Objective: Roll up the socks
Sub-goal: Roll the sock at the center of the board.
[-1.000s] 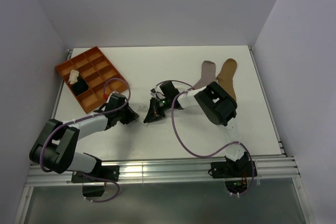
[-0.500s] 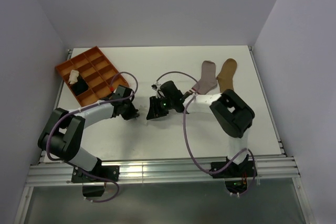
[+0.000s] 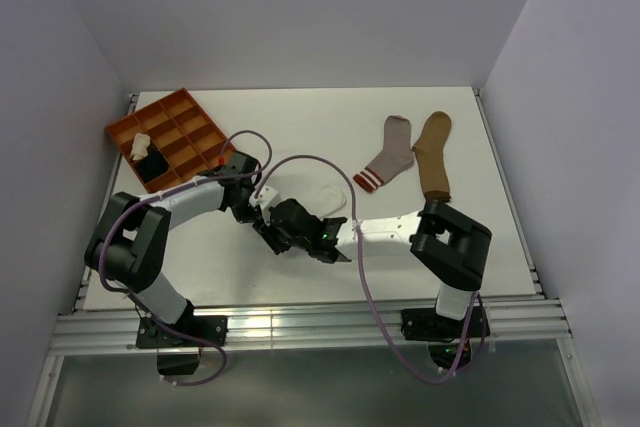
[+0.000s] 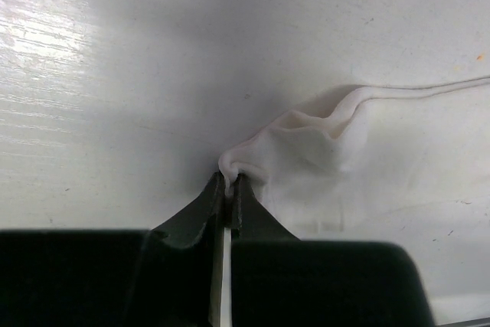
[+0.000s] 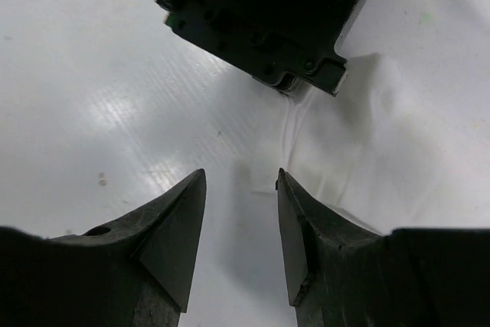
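You'll find the white painted tabletop (image 4: 115, 74) semi-glossy, catching light in streaky patches, with fine scratches and small specks. The plain white cloth sock (image 4: 306, 151) looks soft, matt and finely knitted, bunched into smooth folds. The left claw (image 4: 230, 183) is matt black plastic with crisp edges; the right claw (image 5: 241, 189) is the same plastic, faintly shiny on its flat faces. The orange compartment tray (image 3: 146, 110) looks like matt plastic. The grey sock with red-striped cuff (image 3: 390, 152) and plain tan sock (image 3: 432, 157) are matt knit cloth. The silver rail (image 3: 300, 319) is bare, shiny metal.
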{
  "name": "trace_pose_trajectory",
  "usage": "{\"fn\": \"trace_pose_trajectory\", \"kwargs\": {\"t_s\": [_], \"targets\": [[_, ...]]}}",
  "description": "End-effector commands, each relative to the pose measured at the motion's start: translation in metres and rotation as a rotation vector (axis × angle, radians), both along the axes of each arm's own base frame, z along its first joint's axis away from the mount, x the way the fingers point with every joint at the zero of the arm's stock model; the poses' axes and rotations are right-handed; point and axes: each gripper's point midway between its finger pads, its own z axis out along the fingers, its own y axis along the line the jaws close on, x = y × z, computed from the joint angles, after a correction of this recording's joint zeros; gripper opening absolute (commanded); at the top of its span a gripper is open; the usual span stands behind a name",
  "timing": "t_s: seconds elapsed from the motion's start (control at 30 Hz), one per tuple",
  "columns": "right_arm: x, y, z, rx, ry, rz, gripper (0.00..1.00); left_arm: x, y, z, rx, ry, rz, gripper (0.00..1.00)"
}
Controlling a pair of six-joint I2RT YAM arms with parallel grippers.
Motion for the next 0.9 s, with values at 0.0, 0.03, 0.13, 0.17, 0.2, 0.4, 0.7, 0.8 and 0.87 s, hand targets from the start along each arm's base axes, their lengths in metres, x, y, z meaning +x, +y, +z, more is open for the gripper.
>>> {"fn": "trace_pose_trajectory", "kwargs": {"t_s": [0.0,0.03,0.13,0.17,0.2,0.4,0.7,0.8,0.87], "targets": [[0.023,0.004,0.007,-0.054,-0.137,-0.053,0.5,-0.014,0.012,-0.01,0.069,0.065,-0.034,0.0],[0.024,0.006,0.008,-0.057,-0.142,-0.055,0.5,-0.014,0.012,-0.01,0.07,0.063,-0.034,0.0],[0.022,0.009,0.0,-0.078,-0.143,-0.044,0.49,-0.014,0.013,-0.01,0.072,0.063,-0.035,0.0],[0.022,0.01,-0.002,-0.084,-0.14,-0.04,0.48,-0.014,0.013,-0.01,0.071,0.064,-0.035,0.0],[0.021,0.01,-0.008,-0.093,-0.133,-0.034,0.48,-0.014,0.012,-0.01,0.067,0.063,-0.035,0.01],[0.017,0.014,-0.017,-0.113,-0.128,-0.022,0.44,-0.014,0.009,-0.013,0.057,0.07,-0.038,0.0],[0.016,0.016,-0.015,-0.124,-0.142,-0.033,0.44,-0.014,0.011,-0.012,0.066,0.071,-0.04,0.01],[0.017,0.016,-0.022,-0.148,-0.138,-0.037,0.44,-0.013,0.01,-0.011,0.065,0.07,-0.04,0.01],[0.015,0.016,-0.026,-0.156,-0.132,-0.03,0.44,-0.013,0.011,-0.01,0.065,0.068,-0.038,0.01]]}}
